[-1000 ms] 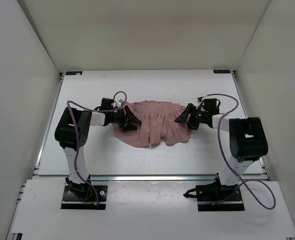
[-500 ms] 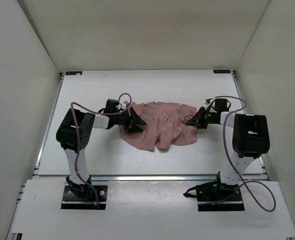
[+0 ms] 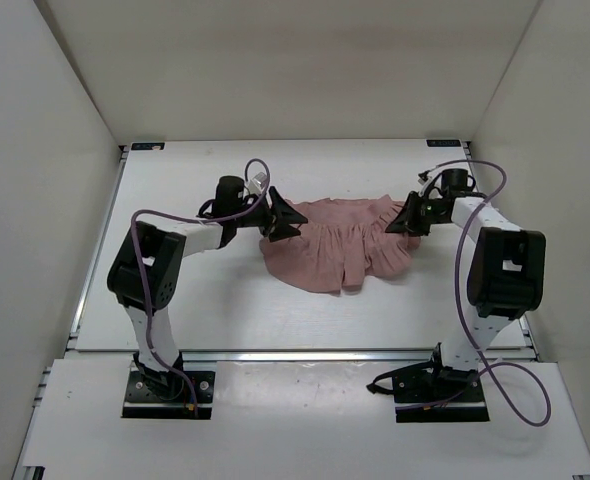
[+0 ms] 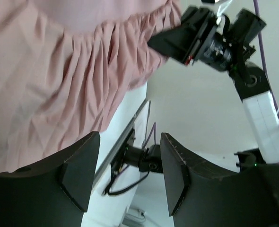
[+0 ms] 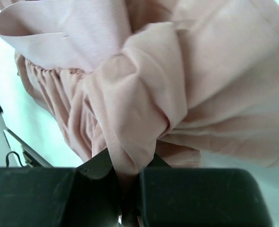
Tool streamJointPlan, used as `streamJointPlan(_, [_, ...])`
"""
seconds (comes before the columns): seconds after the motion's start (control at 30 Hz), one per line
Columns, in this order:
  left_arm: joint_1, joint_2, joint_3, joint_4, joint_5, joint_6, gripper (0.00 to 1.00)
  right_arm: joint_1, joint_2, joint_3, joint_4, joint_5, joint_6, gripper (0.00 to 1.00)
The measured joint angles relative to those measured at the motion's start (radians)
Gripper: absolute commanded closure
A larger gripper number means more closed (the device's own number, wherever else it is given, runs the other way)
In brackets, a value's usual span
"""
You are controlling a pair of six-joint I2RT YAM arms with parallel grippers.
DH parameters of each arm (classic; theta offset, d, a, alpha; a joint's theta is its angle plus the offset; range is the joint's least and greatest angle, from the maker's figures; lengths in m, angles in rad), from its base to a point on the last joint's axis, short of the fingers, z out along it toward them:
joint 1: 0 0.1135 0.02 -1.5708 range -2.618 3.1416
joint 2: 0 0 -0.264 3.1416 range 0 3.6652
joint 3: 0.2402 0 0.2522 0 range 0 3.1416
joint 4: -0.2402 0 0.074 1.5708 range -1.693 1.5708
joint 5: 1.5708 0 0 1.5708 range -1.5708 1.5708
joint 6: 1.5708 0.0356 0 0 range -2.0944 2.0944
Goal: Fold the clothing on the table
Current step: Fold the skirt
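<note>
skirt [image 3: 337, 250]: shifted rightward and a little toward the far edge over the last second. It is now seen bunched right of centre on the surface, well apart from all four edges.
right gripper [image 3: 412, 217]: swung out toward the right edge and clamped shut. A gathered fold of the skirt's right side is pinched between its fingers [image 5: 205, 198], as shown in the wrist view.
left gripper [image 3: 285, 218]: carried rightward to the skirt's far-left corner. Its jaws are held spread with nothing seen between them, and the pleats lie just beyond the fingertips.
table [image 3: 175, 300]: more bare white surface is exposed toward the left edge, where cloth lay a second ago.
fold: not yet begun. The garment is judged secured on one side only, and a matching hold on the left is thought necessary before it can be drawn flat.
</note>
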Motion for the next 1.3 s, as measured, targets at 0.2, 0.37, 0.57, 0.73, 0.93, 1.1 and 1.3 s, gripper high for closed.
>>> streamJointPlan(0.2, [0.028,0.163,0.128,0.025,-0.042,0.005,0.39,0.081,0.012,0.139,-0.092,0.05,-0.008,1.0])
streamJointPlan(0.37, [0.045,0.295,0.146,0.027,-0.096,0.003,0.39,0.191,0.046,0.303,-0.132,0.089,-0.006,1.0])
streamJointPlan(0.57, [0.046,0.333,0.16,0.057,-0.113,-0.016,0.4,0.362,0.11,0.42,-0.11,0.11,0.042,1.0])
streamJointPlan(0.73, [0.047,0.338,0.151,0.087,-0.117,-0.031,0.39,0.492,0.233,0.475,-0.061,0.116,0.082,1.0])
streamJointPlan(0.93, [0.056,0.338,0.128,0.124,-0.115,-0.041,0.37,0.603,0.376,0.529,-0.045,0.15,0.099,1.0])
streamJointPlan(1.1, [0.09,0.328,0.089,0.18,-0.092,-0.076,0.33,0.613,0.382,0.553,-0.055,0.159,0.097,1.0])
streamJointPlan(1.3, [0.163,0.177,-0.039,0.218,-0.078,-0.161,0.34,0.599,0.383,0.611,-0.104,0.171,0.076,1.0])
